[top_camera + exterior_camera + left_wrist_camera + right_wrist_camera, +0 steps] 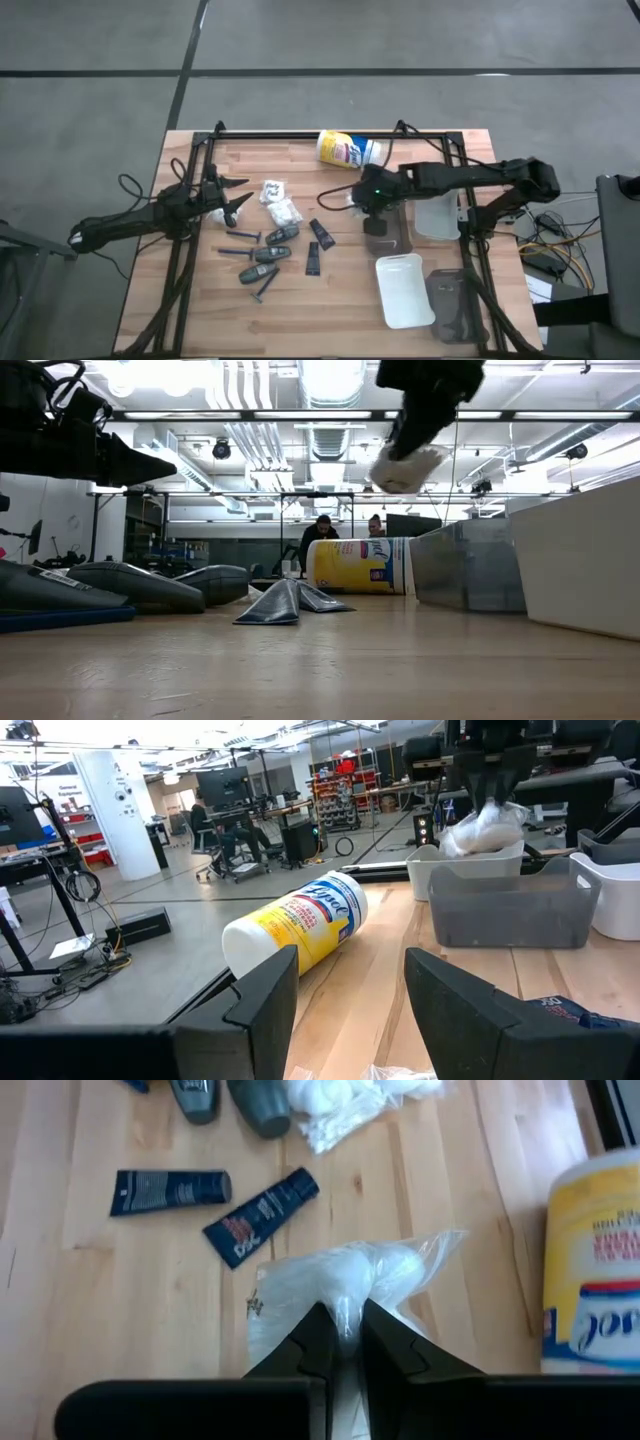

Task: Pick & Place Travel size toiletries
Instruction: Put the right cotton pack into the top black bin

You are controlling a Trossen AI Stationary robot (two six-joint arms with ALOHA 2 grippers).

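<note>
Wooden slats form the table top (pixel 340 300), framed by a black rail; beyond it lies a lit workshop where two people sit at desks far behind.

Item count, high view:
- White crinkly packets: four. Two lie together on the table (pixel 279 203) and one lies under the left gripper; the fourth packet (pixel 358 196) is off the table, held by the right gripper.
- Dark grey oblong tubes: three (pixel 272 255), grouped near the table centre.
- Flat dark blue tubes: two (pixel 318 246), just right of the grey tubes.
- Slim black sticks: about three (pixel 240 236); the exact number is hard to tell.
- Trays: four at the right side, one clear grey tray (pixel 388 232), two white trays (pixel 405 290) and one dark tray at the table's near right corner.
- One yellow-and-white canister (pixel 347 150) on its side at the far edge.

Arm pose:
- Right arm: stretched from the right side toward the table centre. The right gripper (pixel 340 1330) has its fingers pinched together on the top of the held packet, which hangs below it, raised clear of the wood beside the grey tray's far end.
- Left arm: raised well above the left side of the table. The left gripper (pixel 232 197) stands partly spread, holding nothing, near the resting packets and pointing toward the canister.
</note>
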